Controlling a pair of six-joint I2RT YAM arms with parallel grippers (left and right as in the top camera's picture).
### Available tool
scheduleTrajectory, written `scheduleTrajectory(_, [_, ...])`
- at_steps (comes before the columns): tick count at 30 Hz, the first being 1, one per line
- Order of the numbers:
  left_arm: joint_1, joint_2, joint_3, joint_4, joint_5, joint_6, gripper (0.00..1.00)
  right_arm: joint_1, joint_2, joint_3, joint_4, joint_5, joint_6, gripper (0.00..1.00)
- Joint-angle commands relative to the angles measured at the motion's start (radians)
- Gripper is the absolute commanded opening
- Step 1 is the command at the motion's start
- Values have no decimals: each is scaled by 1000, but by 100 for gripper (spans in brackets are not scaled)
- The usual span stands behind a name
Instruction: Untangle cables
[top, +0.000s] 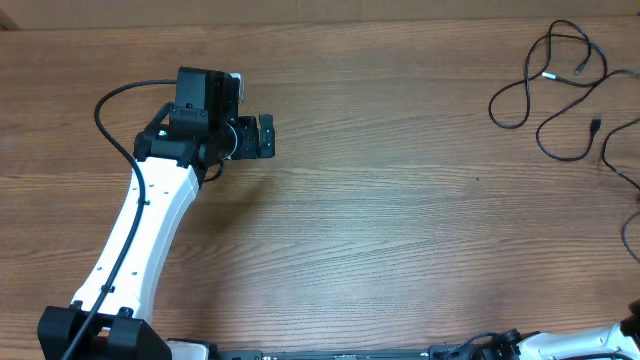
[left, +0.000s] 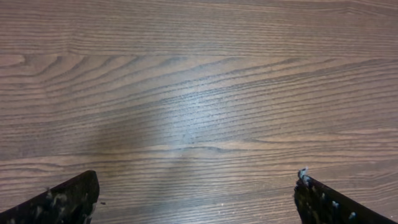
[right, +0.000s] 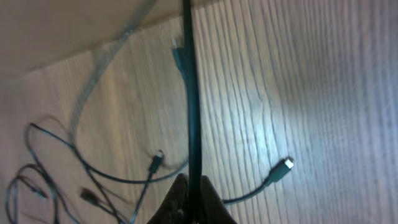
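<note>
Most untangling looks left: the cables (top: 560, 85) lie in crossed loops at the desk's (top: 400, 250) far-right corner. My right fingers (right: 179, 196) pinch one of them; my left fingers (top: 266, 136) hang spread, well away.

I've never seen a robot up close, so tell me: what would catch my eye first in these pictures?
A white arm reaches across the left of the wooden table, its left hand open over bare wood. At the far right corner lies a loose tangle of thin black cables. Up close, the right hand is shut on one cable that runs straight up from it.
</note>
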Motion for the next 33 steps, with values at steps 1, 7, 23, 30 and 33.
scheduleTrajectory(1, [-7,-15,-3,3,4,-2,100,19,-16,-123,76,-1,59,4])
scheduleTrajectory(7, [-7,-15,-3,-3,4,-2,100,19,-16,-319,235,15,111,4])
scheduleTrajectory(23, [-7,-15,-3,-2,3,-2,100,130,-16,-333,318,-11,102,100])
scheduleTrajectory(30, [-7,-15,-3,-2,3,-2,100,172,-75,-143,163,-47,36,100])
scheduleTrajectory(33, [-7,-15,-3,2,3,-2,100,242,-132,-47,116,-47,-42,98])
